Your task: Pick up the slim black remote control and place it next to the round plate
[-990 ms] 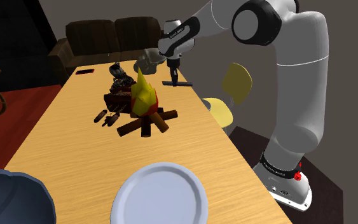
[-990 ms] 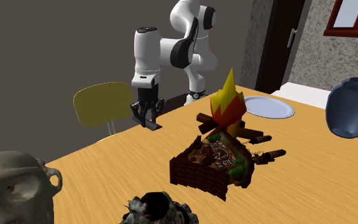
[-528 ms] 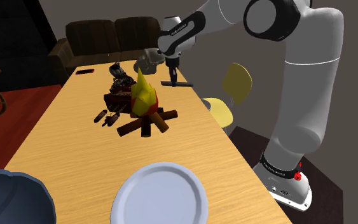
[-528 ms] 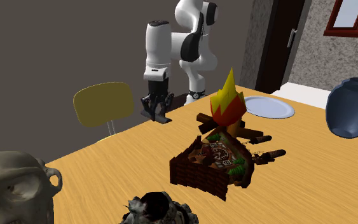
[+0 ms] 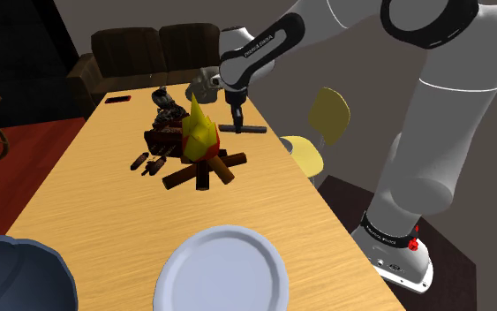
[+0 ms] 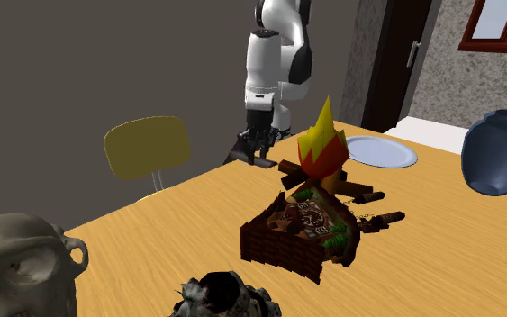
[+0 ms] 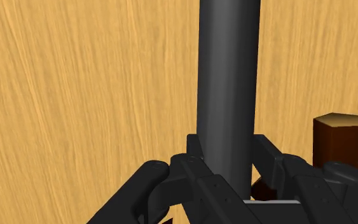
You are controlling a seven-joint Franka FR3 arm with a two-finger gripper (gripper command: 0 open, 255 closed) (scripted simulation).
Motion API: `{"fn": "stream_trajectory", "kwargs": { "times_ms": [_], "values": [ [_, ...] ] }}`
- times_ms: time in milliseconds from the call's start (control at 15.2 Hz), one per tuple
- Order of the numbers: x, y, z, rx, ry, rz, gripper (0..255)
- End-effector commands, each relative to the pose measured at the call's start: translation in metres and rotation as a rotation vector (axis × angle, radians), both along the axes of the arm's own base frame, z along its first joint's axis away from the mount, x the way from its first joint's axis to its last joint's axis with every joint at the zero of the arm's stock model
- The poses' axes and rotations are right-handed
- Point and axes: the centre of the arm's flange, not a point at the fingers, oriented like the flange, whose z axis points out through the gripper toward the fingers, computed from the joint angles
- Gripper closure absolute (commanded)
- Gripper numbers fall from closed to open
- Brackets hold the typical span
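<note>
- Clasping the slim dark-grey remote in the black gripper, with both fingers pressing against its long sides.
- Holding that remote roughly level, at 1 o'clock from the toy campfire in the shoulder view, just beside the yellow flame tip.
- Hanging over the wooden table close to its 3 o'clock edge; being unable to tell whether the remote is touching the wood.
- Reaching in from the stand at 4 o'clock in that view, arching high above the yellow chair.
- Leaving the round white plate well apart from the remote, at 6 o'clock from the campfire.
- Showing a brown cuckoo clock just beside the campfire, at its 10 o'clock in the shoulder view.
- Showing a dark blue rounded object at 9 o'clock from the plate.
</note>
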Motion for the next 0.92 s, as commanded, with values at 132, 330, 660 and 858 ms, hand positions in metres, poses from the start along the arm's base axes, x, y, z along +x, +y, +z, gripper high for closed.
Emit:
{"fn": "stream_trajectory", "kwargs": {
  "times_ms": [132, 330, 660, 858],
  "values": [
    [-0.029, 0.046, 0.0, -0.001, 0.0, -0.002, 255],
    [-0.051, 0.079, 0.0, -0.001, 0.0, -0.002, 255],
    [-0.087, 0.134, 0.0, -0.001, 0.0, -0.002, 255],
    [-0.108, 0.168, 0.0, -0.001, 0.0, -0.002, 255]
  ]
}}
